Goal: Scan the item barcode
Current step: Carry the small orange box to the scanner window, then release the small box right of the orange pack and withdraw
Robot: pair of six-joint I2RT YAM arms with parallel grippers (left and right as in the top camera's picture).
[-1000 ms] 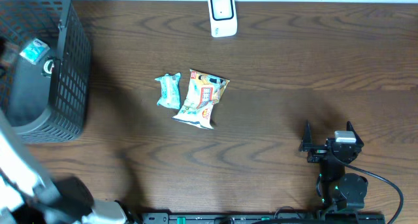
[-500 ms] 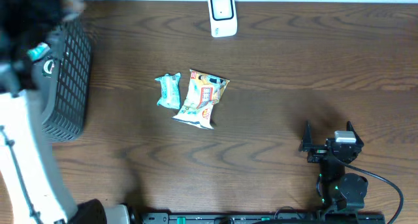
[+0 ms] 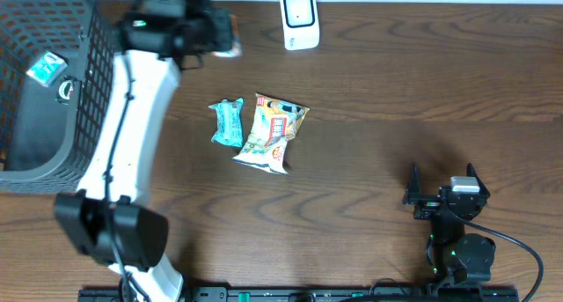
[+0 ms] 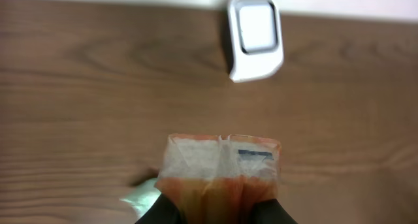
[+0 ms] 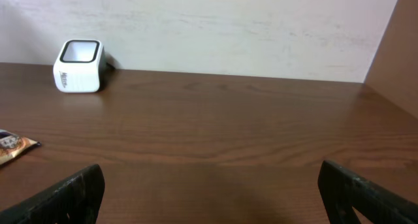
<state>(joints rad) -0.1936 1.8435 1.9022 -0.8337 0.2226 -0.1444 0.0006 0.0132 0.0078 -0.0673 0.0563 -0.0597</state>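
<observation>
The orange packet [image 4: 222, 168] is pinched in your left gripper [image 3: 211, 31], held off the table [image 3: 369, 91] near its far edge and just short of the white scanner [image 4: 256, 36]. The fingers are closed on the packet's near end, which hides that end from the wrist camera.

To do this step well, carry the packet the rest of the way until it hangs over the scanner's dark-framed window, which looks upward. The pale label with a dark strip [image 4: 255, 154] now faces up toward the wrist camera. It is too blurred to call a barcode. If it is the code, you will likely need to roll the wrist so that this face turns down to the window. Hold it flat and steady there, and keep the grip firm but away from the label.

The packet's crimped free end points away from the fingers, toward the scanner and the far edge. Its long axis seems to run along that same line, with the scanner slightly to the right of it. With part of it buried in the grip, I cannot tell its full length.

Nearer in, a teal packet [image 3: 227, 123] and a printed snack bag [image 3: 271, 133] lie touching mid-table. A wire basket [image 3: 92, 117] stands at the left. Your right gripper [image 3: 442, 172] rests well apart with fingers spread wide, holding nothing.
</observation>
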